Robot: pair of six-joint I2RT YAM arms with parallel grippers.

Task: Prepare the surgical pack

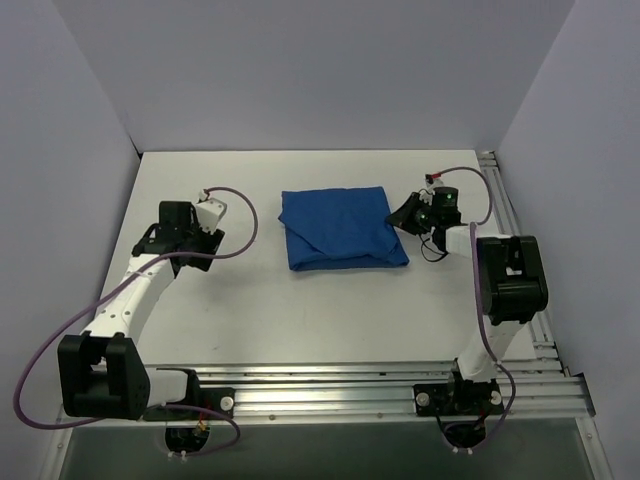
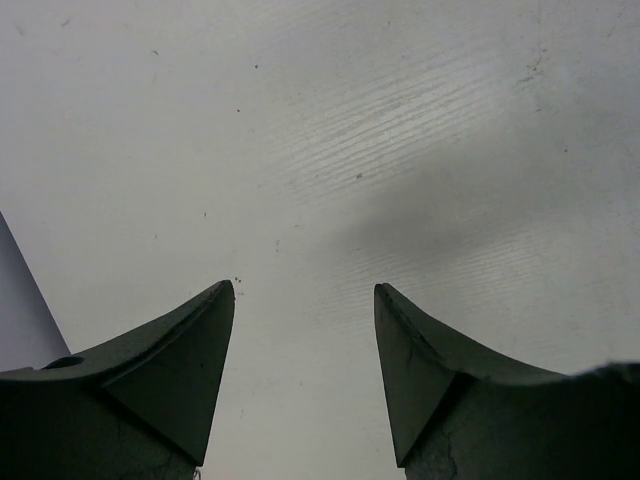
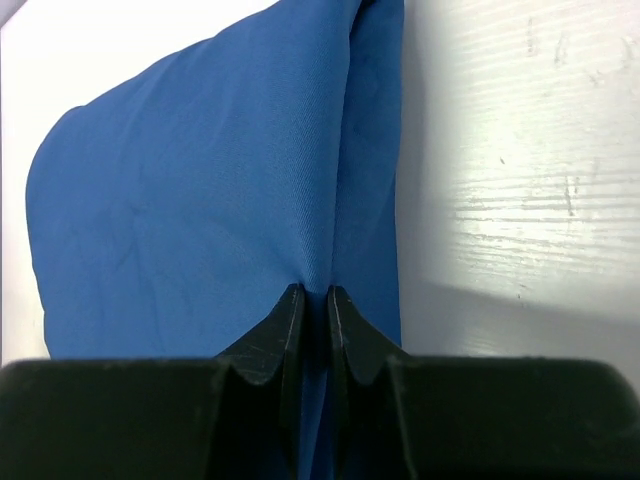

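Right gripper [image 3: 310,292] of mine is nearly closed, pinching a thin fold at the right edge of the blue parcel [image 1: 340,228], which lies mid-way across the table [image 1: 250,320]. I should pull slowly and level so the wrap doesn't loosen. Left gripper [image 2: 305,290] hangs wide open, empty, well apart.

A white table [image 1: 300,320] carries one folded blue parcel [image 1: 340,228] near its middle.

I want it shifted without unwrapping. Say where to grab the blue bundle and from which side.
Pinch the right edge of the blue bundle, coming from the right. It folds into a thin ridge there; the right tool is shut on it.
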